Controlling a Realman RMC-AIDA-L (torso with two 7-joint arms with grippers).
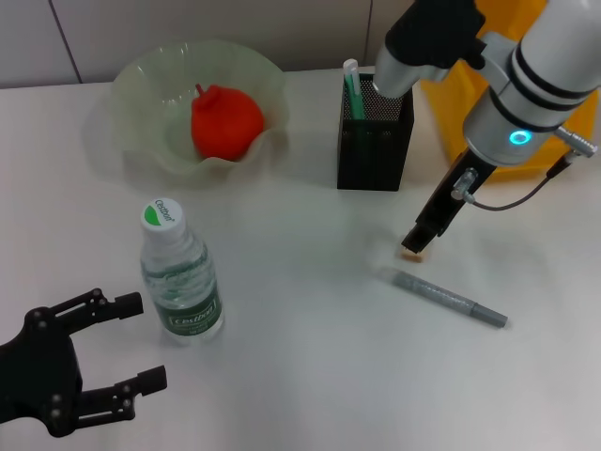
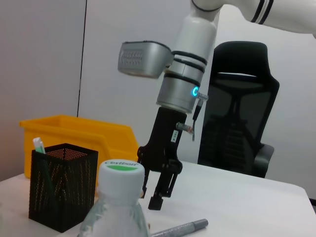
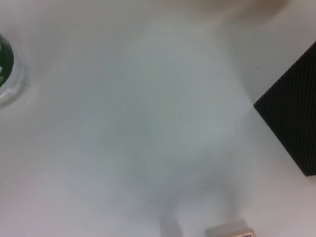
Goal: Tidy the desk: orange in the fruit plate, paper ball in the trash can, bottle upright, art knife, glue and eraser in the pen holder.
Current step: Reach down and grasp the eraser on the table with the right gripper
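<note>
Black fingers of the right gripper (image 1: 420,242) hang just above the small eraser (image 1: 410,253) on the white table (image 1: 310,376); they are partly open. Beside it lies the grey art knife (image 1: 449,299). Behind stands the mesh pen holder (image 1: 374,141). The orange (image 1: 225,121) sits in the fruit plate (image 1: 141,85), the bottle (image 1: 179,277) upright. The left gripper (image 1: 127,343) rests spread apart.

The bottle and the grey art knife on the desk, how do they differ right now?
The bottle stands upright near the left gripper; the art knife lies flat below the right gripper. The bottle is clear and wide with a green-and-white cap; the art knife is grey and slim. Both rest on the white desk, ungripped.
</note>
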